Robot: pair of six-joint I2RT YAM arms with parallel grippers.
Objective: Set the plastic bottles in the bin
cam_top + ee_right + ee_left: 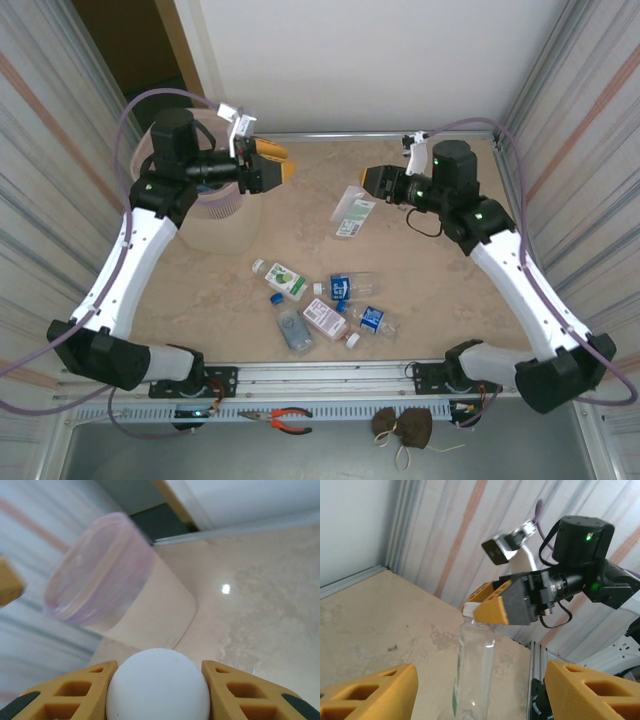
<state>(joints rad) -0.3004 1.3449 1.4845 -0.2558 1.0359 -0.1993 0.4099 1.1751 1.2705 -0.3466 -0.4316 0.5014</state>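
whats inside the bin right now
Can't tell. From above, the left arm covers most of the mouth of the bin. The right wrist view catches its outer wall and pink liner, and no contents can be seen.

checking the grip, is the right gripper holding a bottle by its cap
Yes, the right wrist view shows the white cap pinched between the right gripper's orange fingers.

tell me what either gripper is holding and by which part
The right gripper holds a clear bottle by its white cap; the left gripper is open and empty.
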